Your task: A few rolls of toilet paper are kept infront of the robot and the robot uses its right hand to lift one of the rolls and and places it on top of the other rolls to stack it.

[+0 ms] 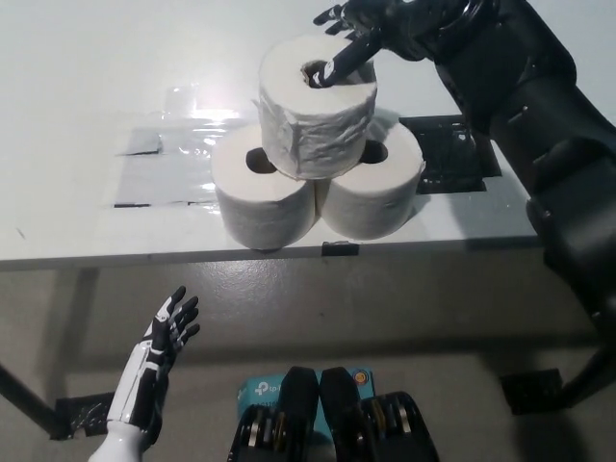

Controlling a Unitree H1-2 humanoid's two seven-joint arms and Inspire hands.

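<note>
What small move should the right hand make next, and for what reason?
Probably lift the right hand straight up and away. The top roll sits upright across the left roll and the right roll, and the fingers are spread, one at its hole. A sideways pull might tip it. The left hand rests open below the table.

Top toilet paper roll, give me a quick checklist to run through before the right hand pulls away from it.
1. Top roll sits upright across both lower rolls: ok, it bridges the left roll and the right roll.
2. Top roll centred over the gap: ok, roughly.
3. Right hand clear of the roll: not ok, a fingertip is at the core hole.
4. Right hand's fingers spread, not clamped: ok.
5. Lower rolls touching each other: ok.
6. Left hand out of the way: ok, it hangs open below the table edge.
</note>
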